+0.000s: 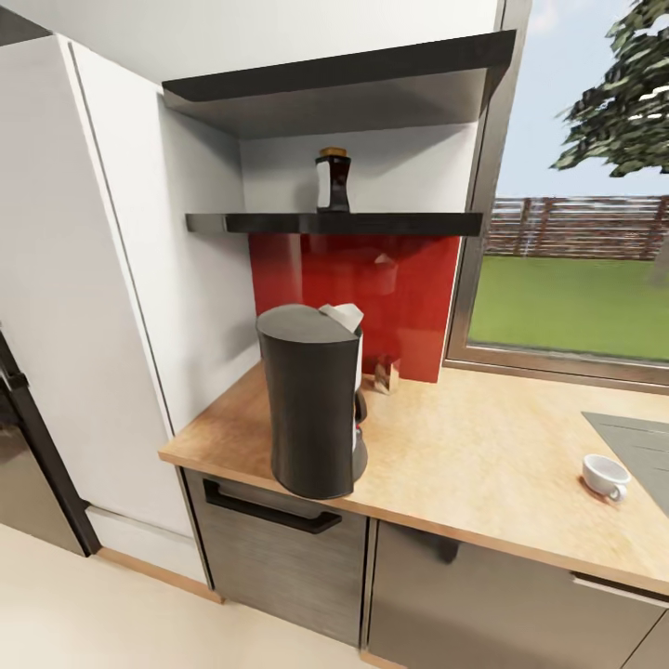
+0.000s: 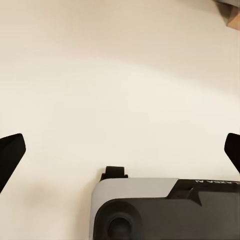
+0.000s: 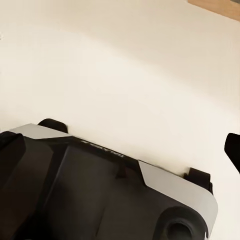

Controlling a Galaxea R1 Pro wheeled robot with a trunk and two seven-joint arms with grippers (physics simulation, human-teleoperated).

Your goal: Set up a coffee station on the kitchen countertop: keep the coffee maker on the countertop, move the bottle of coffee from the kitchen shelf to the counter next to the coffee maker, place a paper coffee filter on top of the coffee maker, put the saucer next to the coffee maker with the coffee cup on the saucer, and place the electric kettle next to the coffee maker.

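- Coffee maker (image 1: 311, 400): upright on the countertop (image 1: 483, 455), near its front edge and left end, above a grey cabinet drawer (image 1: 279, 548) with a black handle. White parts show at its top and right side.
- Bottle of coffee (image 1: 333, 181): upright on the black shelf (image 1: 334, 223), above and behind the coffee maker, against the white wall. Amber cap on top.
- Coffee cup (image 1: 605, 476): standing on the countertop well to the right of the coffee maker, just beside a grey inset panel (image 1: 636, 446).
- Red backsplash (image 1: 372, 297) runs under the shelf; a small brown item at its foot is too unclear to identify.
- Left gripper (image 2: 120, 150): dark fingertips (image 2: 11, 152) at opposite edges of the left wrist view, spread wide, nothing between them; pale floor (image 2: 120, 75) and the robot's base (image 2: 165, 207) beneath.
- Right gripper (image 3: 120, 150): fingertips likewise wide apart, holding nothing, over the floor and the base.
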